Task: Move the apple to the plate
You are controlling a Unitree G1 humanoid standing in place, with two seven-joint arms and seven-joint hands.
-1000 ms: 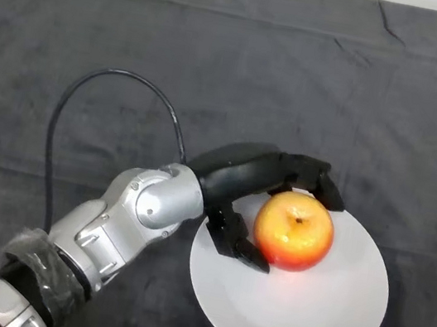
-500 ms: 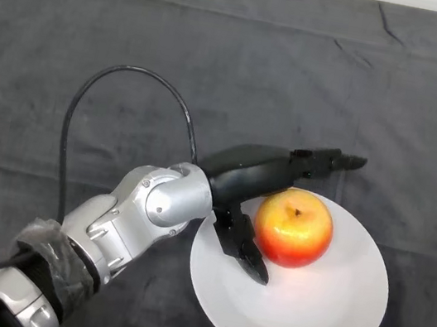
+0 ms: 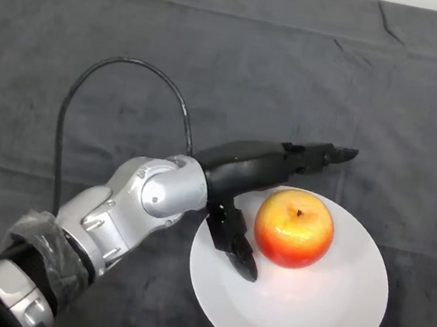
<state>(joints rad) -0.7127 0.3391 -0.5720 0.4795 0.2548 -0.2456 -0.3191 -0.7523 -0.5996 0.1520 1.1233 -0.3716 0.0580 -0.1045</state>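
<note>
A red and yellow apple [image 3: 294,227] sits on the white plate [image 3: 319,315], in its upper middle part. My left hand [image 3: 243,168] is open just left of the apple. Its fingers [image 3: 320,155] stretch straight out behind the apple, and its thumb [image 3: 235,242] points down over the plate's left rim. The hand stands slightly apart from the apple and holds nothing.
The table is covered by a dark grey cloth [image 3: 97,34] with a few creases. The table's far edge runs along the top of the view.
My hand's fingers were curled round the apple; they have straightened and let it go. The hand has since drawn back slightly to the left. The apple stays on the plate.
</note>
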